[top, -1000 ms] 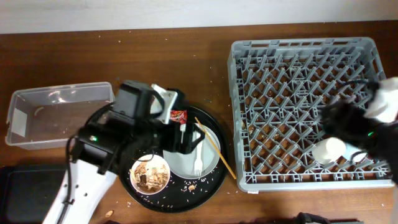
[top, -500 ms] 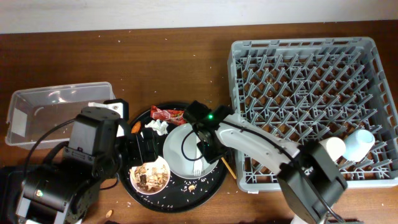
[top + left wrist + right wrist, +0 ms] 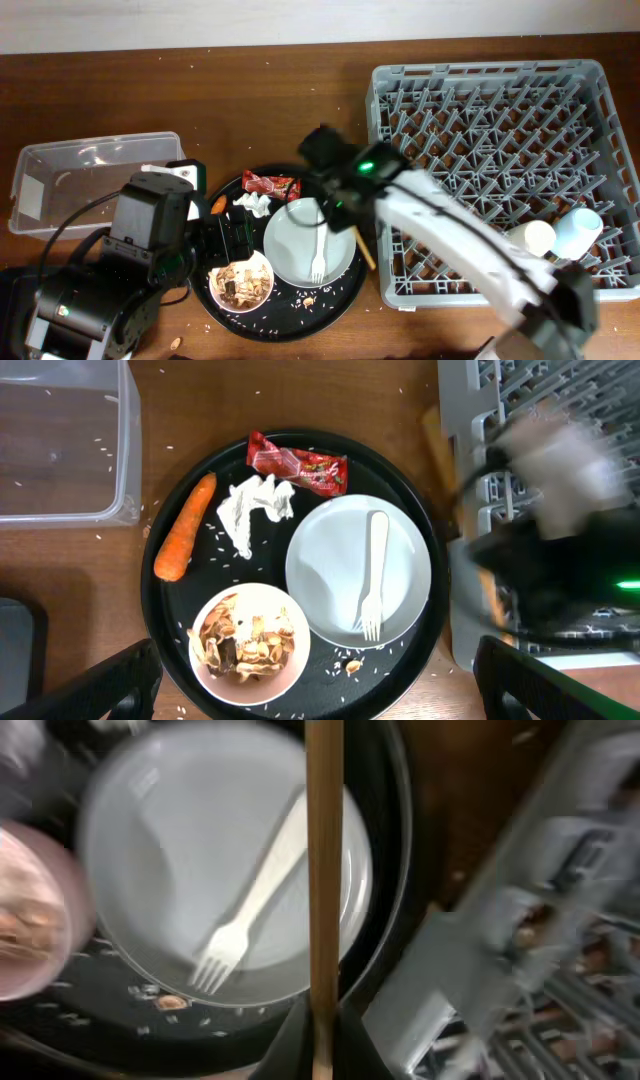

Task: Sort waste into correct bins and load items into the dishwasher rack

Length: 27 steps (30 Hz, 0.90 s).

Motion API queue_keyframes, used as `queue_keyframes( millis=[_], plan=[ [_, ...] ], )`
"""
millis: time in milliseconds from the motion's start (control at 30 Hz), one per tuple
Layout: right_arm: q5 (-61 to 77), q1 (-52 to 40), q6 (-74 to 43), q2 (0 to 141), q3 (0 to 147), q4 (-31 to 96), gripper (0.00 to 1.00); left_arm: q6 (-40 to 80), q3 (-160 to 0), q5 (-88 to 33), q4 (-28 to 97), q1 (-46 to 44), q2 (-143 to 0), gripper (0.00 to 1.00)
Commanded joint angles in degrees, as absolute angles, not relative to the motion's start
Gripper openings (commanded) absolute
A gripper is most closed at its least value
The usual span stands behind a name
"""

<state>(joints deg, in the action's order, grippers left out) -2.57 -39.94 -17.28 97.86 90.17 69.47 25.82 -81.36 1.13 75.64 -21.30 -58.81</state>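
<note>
My right gripper is shut on a wooden chopstick beside the white plate, which carries a white fork. It hovers at the tray's right side, next to the dishwasher rack. My left gripper stands open above the round black tray, with nothing between its fingers. On the tray lie a red wrapper, a crumpled tissue, a carrot and a bowl of brownish scraps. A cream cup and a light-blue cup sit in the rack.
The clear tub stands at the left of the tray. A corner of the black bin shows at the bottom left. Rice-like crumbs are scattered over the tray and the wooden table.
My right arm has swung from the rack's right side over to the tray and shut on the chopstick. The left arm has drawn back a little towards the lower left.
</note>
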Motion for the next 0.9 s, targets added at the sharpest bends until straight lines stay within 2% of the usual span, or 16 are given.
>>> queue_keyframes(
  millis=[0, 100, 133, 167, 200, 233, 267, 300, 367, 467, 567, 667, 733, 867],
  plan=[
    [-3.70, -30.33, -20.45, 93.56, 92.16, 70.61, 0.04, 26.24, -82.02, 1.93, 75.55, -21.15, -58.78, 0.99],
    [-0.67, -17.58, -17.39, 100.92, 91.15, 70.06, 0.04, 26.26, -82.02, 1.93, 75.53, -21.15, -58.78, 0.99],
    [-1.34, -17.61, -17.37, 103.22, 91.15, 69.58, 0.04, 26.24, -82.02, 1.93, 75.53, -21.15, -58.78, 0.99],
    [-2.00, -17.61, -16.01, 105.65, 91.15, 67.94, 0.16, 26.24, -82.02, 1.91, 75.55, -21.15, -58.78, 0.99],
    [-2.09, -17.61, -13.74, 106.56, 91.18, 67.26, 0.40, 26.24, -82.02, 1.89, 75.57, -21.15, -58.78, 0.99],
    [-1.93, -17.67, -13.76, 105.84, 91.44, 67.94, 0.40, 26.26, -82.02, 1.67, 75.64, -21.17, -58.78, 0.99],
    [-0.49, -18.55, -13.78, 103.31, 92.07, 69.52, 0.41, 26.24, -82.02, 1.69, 75.72, -21.17, -58.78, 0.99],
    [2.98, -23.24, -13.98, 97.80, 92.05, 70.96, 0.43, 26.26, -82.02, 1.74, 75.48, -21.15, -58.78, 0.99],
    [3.11, -33.23, -18.46, 96.55, 91.92, 71.13, 0.44, 26.26, -82.02, 1.74, 75.53, -21.15, -58.78, 0.99],
    [0.38, -47.31, -38.30, 103.00, 83.33, 63.07, 0.43, 26.24, -82.02, 1.74, 75.53, -21.15, -58.78, 0.99],
    [0.71, -48.27, -45.12, 109.49, 78.63, 56.71, 0.44, 26.26, -82.02, 1.69, 75.55, -21.17, -58.78, 0.99],
    [2.13, -48.36, -46.19, 115.87, 78.63, 54.70, 0.43, 26.26, -82.02, 1.72, 75.55, -21.15, -58.78, 0.99],
    [2.11, -48.36, -46.09, 117.82, 78.63, 53.98, 0.22, 26.26, -82.02, 1.72, 75.55, -21.15, -58.78, 0.99],
    [-0.93, -48.25, -38.22, 111.42, 80.40, 56.14, 0.04, 26.26, -82.02, 1.69, 75.55, -21.17, -58.78, 0.99]
  ],
)
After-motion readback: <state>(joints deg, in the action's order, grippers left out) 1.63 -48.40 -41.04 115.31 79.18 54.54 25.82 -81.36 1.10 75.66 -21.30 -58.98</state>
